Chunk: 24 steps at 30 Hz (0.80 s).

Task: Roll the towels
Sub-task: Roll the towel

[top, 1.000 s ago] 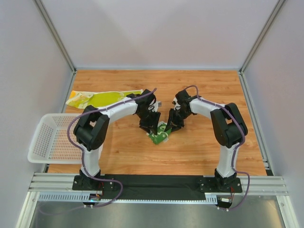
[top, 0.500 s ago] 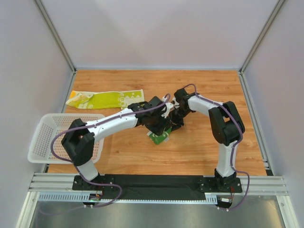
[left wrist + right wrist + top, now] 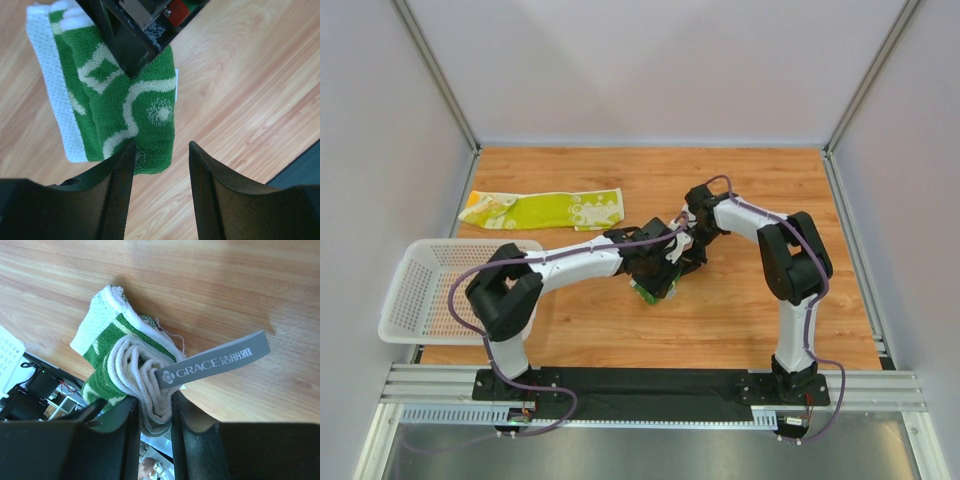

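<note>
**Green roll pinched at one end, second gripper lining up**

The green towel (image 3: 135,110) is a tight roll in the middle of the table (image 3: 750,310), between the two arms. Whether it rests on the boards or hangs just above them I cannot tell. The right gripper (image 3: 153,401) is clamped on one end of it. The white inner coils are squeezed between its jaws, and a grey label (image 3: 215,362) sticks out beside them.

The left gripper (image 3: 159,150) has its jaws apart and holds nothing. Its tips sit at the opposite end of the roll, one grazing the edge of the cloth and the other over bare wood. The yellow towel (image 3: 545,210) lies flat and unrolled near the far left of the table, well apart from the action. The basket (image 3: 430,290) sits at the left edge.

To my eye the step is getting a second hold on the green roll so it keeps its shape. The left jaws look off to one side. I would shift them across until the roll sits squarely between them, then move further along its body. They should close over every layer, including the white outer flap, which looks likeliest to peel open. The right grip ought to stay until the left has closed. I would also avoid pulling the ends apart, since the core could slide out like a telescope.
</note>
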Each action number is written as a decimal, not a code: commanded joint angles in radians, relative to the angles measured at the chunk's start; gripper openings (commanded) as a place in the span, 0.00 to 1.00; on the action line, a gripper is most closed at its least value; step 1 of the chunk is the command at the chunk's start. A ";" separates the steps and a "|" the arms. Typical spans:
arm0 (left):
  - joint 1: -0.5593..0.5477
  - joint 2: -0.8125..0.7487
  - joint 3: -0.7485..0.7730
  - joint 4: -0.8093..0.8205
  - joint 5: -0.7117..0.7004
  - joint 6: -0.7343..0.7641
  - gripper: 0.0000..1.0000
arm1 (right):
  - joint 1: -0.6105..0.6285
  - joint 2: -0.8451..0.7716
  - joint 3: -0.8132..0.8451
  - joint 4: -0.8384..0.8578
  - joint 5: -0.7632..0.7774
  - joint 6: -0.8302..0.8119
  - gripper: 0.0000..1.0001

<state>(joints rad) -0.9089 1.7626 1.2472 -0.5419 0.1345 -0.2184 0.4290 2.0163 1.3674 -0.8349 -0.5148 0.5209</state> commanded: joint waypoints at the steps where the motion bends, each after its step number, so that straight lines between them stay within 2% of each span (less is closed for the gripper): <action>1: -0.010 0.055 -0.026 0.039 0.002 0.007 0.54 | 0.001 0.032 0.024 -0.021 0.073 -0.022 0.11; 6: -0.012 0.083 -0.068 0.048 -0.116 0.002 0.58 | 0.001 0.038 0.032 -0.027 0.070 -0.028 0.11; 16: -0.012 0.104 -0.120 0.072 -0.223 -0.002 0.62 | 0.001 0.061 0.059 -0.043 0.065 -0.036 0.12; 17: -0.012 0.100 -0.123 0.074 -0.258 -0.006 0.71 | 0.001 0.061 0.062 -0.043 0.065 -0.038 0.12; 19: -0.012 0.098 -0.121 0.062 -0.286 -0.009 0.78 | 0.001 0.068 0.067 -0.046 0.065 -0.041 0.12; 22: -0.012 0.113 -0.112 0.051 -0.306 -0.006 0.79 | -0.001 0.081 0.081 -0.052 0.065 -0.051 0.12; 24: -0.010 0.136 -0.101 0.036 -0.349 -0.009 0.75 | -0.004 0.101 0.099 -0.066 0.068 -0.064 0.13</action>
<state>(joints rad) -0.9421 1.8172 1.1816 -0.4088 -0.0685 -0.2337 0.4290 2.0674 1.4456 -0.8562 -0.5148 0.5106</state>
